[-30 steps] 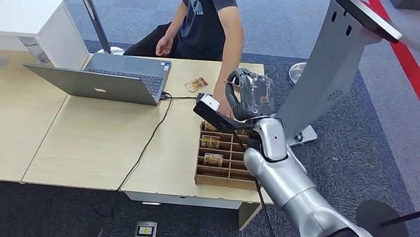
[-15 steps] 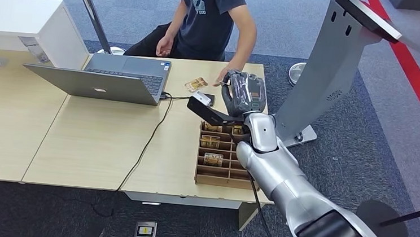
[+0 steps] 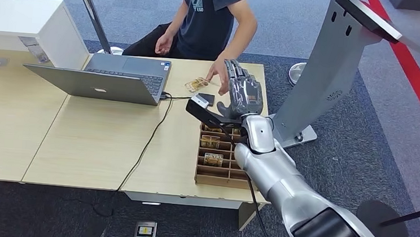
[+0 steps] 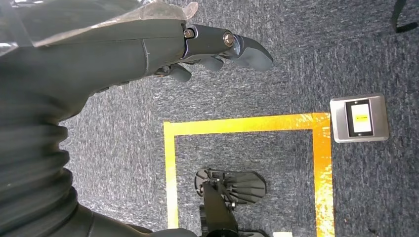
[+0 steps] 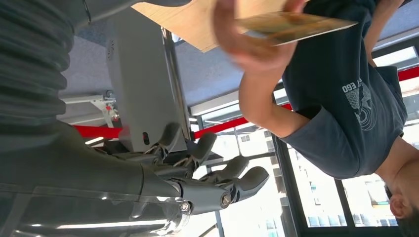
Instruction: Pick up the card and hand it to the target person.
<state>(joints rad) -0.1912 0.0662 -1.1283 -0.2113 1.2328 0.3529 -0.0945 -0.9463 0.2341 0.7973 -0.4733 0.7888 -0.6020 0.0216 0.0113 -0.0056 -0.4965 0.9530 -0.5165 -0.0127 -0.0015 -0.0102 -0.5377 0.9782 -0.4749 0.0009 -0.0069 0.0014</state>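
I've got the right robot hand [image 3: 242, 93] up over the far end of the surface [image 3: 98, 138], fingers [image 5: 232, 180] spread apart, nothing in it. The card [image 5: 291, 22] is w/ the person [image 3: 210, 16] now: in the right wrist view their hand [image 5: 252, 37] pinches it, a bit blurred, well apart from my fingertips. In the head view that same hand sits at about 11 o'clock from my right robot hand, just beside it, over the surface edge; I can't make out the card itself from up there.

Another card [image 3: 196, 84] lies flat on the surface at roughly 9 o'clock from my hand, near the laptop [image 3: 106, 79]. Wooden card tray [image 3: 218, 164] sits at 6 o'clock, under my forearm, a few cards in its compartments. A small dark device [image 3: 202, 100] lies betw. the laptop cable and the tray.

Left robot hand [image 4: 212, 49] hangs low over grey carpet [image 4: 296, 69], fingers loosely curled, holding nothing, w/ yellow floor tape [image 4: 242, 124] and a floor socket plate [image 4: 359, 118] below it.
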